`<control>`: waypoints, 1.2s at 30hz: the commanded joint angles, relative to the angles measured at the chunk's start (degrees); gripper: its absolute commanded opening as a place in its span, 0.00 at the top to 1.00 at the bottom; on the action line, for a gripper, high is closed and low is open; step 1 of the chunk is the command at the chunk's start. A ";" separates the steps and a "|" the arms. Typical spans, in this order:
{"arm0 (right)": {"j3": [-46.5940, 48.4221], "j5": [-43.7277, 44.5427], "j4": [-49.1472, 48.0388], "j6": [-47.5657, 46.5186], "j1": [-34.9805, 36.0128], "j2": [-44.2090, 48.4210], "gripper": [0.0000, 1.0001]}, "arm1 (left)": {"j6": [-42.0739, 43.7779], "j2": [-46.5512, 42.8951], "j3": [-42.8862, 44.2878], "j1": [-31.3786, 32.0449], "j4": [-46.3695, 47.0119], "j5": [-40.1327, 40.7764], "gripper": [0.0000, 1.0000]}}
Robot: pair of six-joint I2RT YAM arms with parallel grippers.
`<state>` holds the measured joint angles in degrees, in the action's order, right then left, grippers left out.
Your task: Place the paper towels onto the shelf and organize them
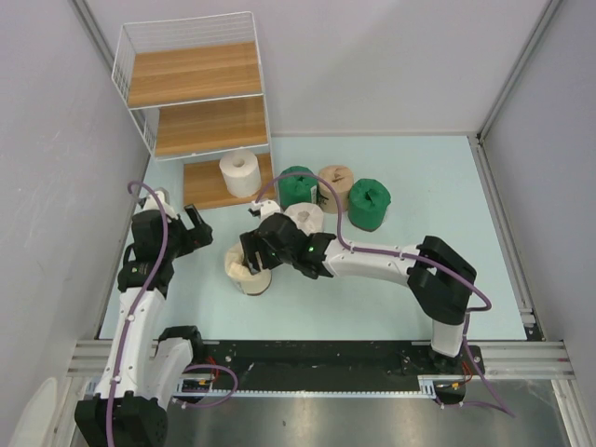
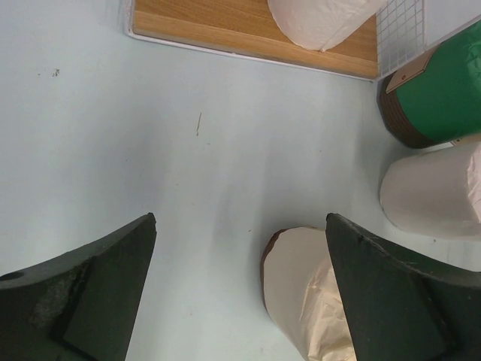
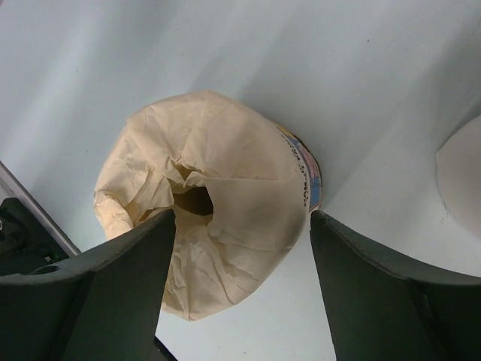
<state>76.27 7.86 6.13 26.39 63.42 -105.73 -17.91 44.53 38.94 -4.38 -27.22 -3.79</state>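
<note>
The shelf (image 1: pixel 196 102) stands at the back left, with one cream-white roll (image 1: pixel 242 173) on its bottom board. On the table stand two dark green rolls (image 1: pixel 298 186) (image 1: pixel 369 203), a tan roll (image 1: pixel 335 186) and a cream-white roll (image 1: pixel 304 219). Another cream roll (image 1: pixel 244 270) stands upright at front left. My right gripper (image 1: pixel 253 250) is open just above it, one finger over its top near the hole, the other at its edge; the roll (image 3: pixel 225 173) fills most of the gap. My left gripper (image 1: pixel 196 228) is open and empty over bare table (image 2: pixel 240 218), left of that roll (image 2: pixel 301 278).
The left wrist view shows the shelf's bottom board (image 2: pixel 225 26) with its roll (image 2: pixel 316 19), a green roll (image 2: pixel 443 83) and a white roll (image 2: pixel 432 192) to the right. Grey walls close in the left and right sides of the table.
</note>
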 commanded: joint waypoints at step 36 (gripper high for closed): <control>28.04 1.63 -13.95 6.83 -6.20 -19.50 0.77 | -1.69 -13.77 2.02 0.16 -1.34 15.56 0.00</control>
<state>95.00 6.44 -2.81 34.46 56.36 -121.47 -18.20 32.95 38.96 -4.34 -28.14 8.60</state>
